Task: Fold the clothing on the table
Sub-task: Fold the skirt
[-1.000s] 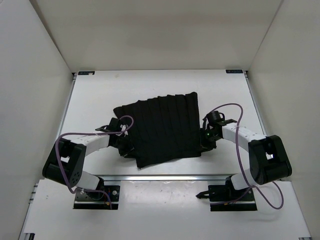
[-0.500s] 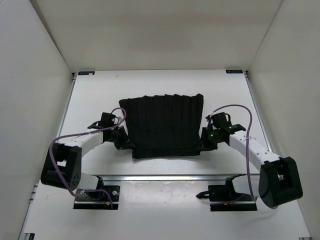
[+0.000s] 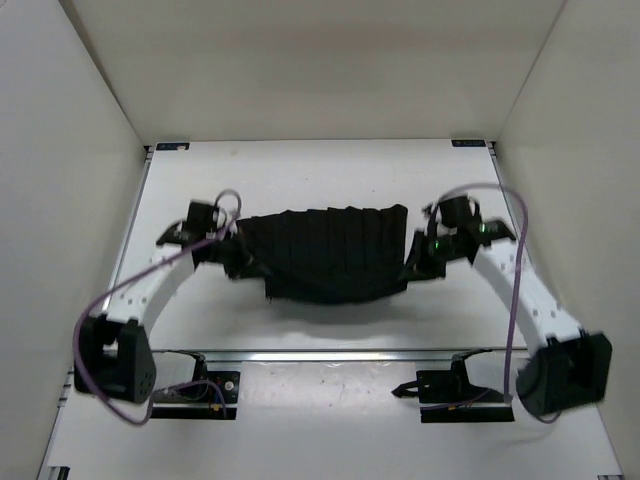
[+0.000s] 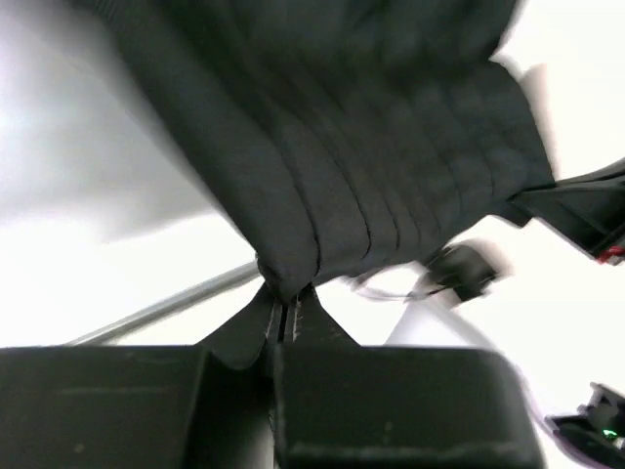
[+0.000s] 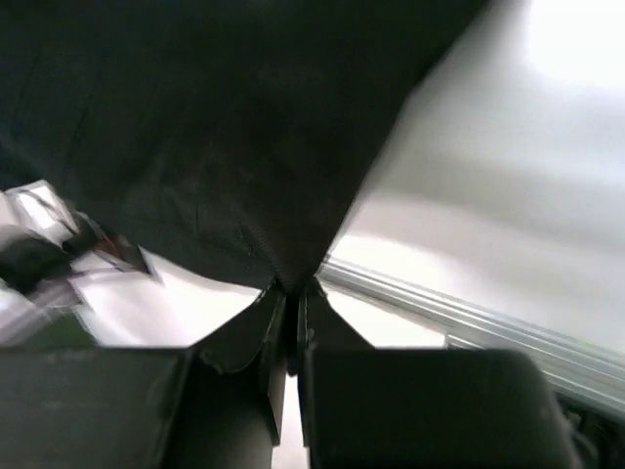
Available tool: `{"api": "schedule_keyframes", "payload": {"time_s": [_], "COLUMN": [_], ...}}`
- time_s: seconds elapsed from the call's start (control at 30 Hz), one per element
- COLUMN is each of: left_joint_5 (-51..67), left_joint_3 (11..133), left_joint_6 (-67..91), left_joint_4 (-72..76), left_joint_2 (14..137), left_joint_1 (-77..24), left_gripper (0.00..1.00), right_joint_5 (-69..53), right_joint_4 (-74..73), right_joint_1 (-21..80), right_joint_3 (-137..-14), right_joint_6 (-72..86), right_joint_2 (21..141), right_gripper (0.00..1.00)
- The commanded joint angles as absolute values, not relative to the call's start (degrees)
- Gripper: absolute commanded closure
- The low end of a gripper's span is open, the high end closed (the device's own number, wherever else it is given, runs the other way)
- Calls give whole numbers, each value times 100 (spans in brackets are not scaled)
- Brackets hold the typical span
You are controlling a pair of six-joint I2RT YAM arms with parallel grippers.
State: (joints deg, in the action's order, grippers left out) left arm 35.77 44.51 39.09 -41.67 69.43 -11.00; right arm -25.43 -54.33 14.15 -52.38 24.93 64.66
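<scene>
- The left hand [image 4: 283,305] is closed tight, its two fingers pinching a corner of the clothing [image 3: 330,255]; in the left wrist view the black cloth fans upward and away from the fingertips in long soft ridges.
- The right hand [image 5: 290,293] is closed the same way on the opposite corner, with the fabric spreading out from the pinch in a wide dark wedge.
- Seen from above, the two hands sit at the left and right ends of the garment, and the cloth stretches between them with its near edge sagging in a shallow curve.
- The garment lies across the middle of the desk [image 3: 320,170], well apart from the far edge and from the metal rail [image 3: 330,353] along the front edge, and roughly centred between the left and right edges.
- Whether the far part of the cloth rests on the desk or hangs clear cannot be told from above.
- Judging the progress: both corners are gripped, so a fold looks begun but not finished. No folded layer lies flat yet. The held edge needs carrying over the rest of the cloth, laying down and releasing, and further folds may follow.
</scene>
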Motion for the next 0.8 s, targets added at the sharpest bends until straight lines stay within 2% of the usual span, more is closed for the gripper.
{"api": "schedule_keyframes", "payload": {"time_s": [0.0, 0.03, 0.07, 0.1, 0.13, 0.17, 0.23, 0.27, 0.3, 0.37, 0.4, 0.47, 0.57, 0.63, 0.73, 0.77], "left_joint_5": [3955, 3981, 4086, 4365, 4420, 4630, 5114, 5272, 5343, 5265, 5212, 5116, 4598, 4300, 3589, 3455], "left_joint_3": [6348, 6998, 7536, 7750, 7926, 7884, 7343, 6895, 6447, 5884, 5645, 5442, 5361, 5563, 6256, 6301], "left_joint_6": [3972, 4086, 4157, 4436, 4604, 5023, 6103, 6343, 6746, 6969, 6918, 6751, 6093, 5681, 4863, 4695], "left_joint_4": [-3999, -3938, -3903, -3598, -3203, -2964, -1362, -605, -250, 534, 571, 493, 29, -497, -1677, -1957], "left_joint_2": [8290, 8923, 9539, 9832, 10270, 10622, 10757, 10627, 10591, 10258, 10196, 9941, 9721, 9712, 9852, 9861], "left_joint_1": [-678, -538, -327, -151, -62, -1, 202, 220, 185, 202, 220, 281, 272, 246, 185, 193], "left_gripper": [93, 84, 67, 61, 48, 43, 43, 52, 55, 58, 58, 50, 48, 48, 37, 37], "right_joint_5": [-2627, -2576, -2427, -2408, -2443, -2513, -2452, -2278, -2189, -2170, -2171, -2311, -2549, -2680, -2978, -2936], "right_joint_4": [-5317, -5387, -5362, -5379, -5614, -5694, -6133, -6135, -5987, -5339, -5144, -4354, -3956, -3737, -3271, -3200], "right_joint_1": [941, 801, 722, 564, 545, 406, 396, 422, 439, 396, 369, 238, 9, 9, -167, -167], "right_joint_3": [-7427, -8375, -8811, -9616, -10494, -10868, -11827, -11700, -11559, -10509, -10198, -9146, -8405, -8044, -7358, -7209], "right_joint_6": [2101, 2109, 2118, 2066, 2083, 2066, 2022, 1978, 1986, 2038, 2039, 2153, 2232, 2232, 2460, 2539], "right_joint_2": [8009, 8773, 9163, 9898, 10636, 11009, 11827, 11865, 11796, 11349, 11181, 10725, 10512, 10451, 10354, 10336], "right_gripper": [100, 100, 86, 78, 67, 59, 56, 56, 57, 56, 56, 57, 57, 57, 56, 56]}}
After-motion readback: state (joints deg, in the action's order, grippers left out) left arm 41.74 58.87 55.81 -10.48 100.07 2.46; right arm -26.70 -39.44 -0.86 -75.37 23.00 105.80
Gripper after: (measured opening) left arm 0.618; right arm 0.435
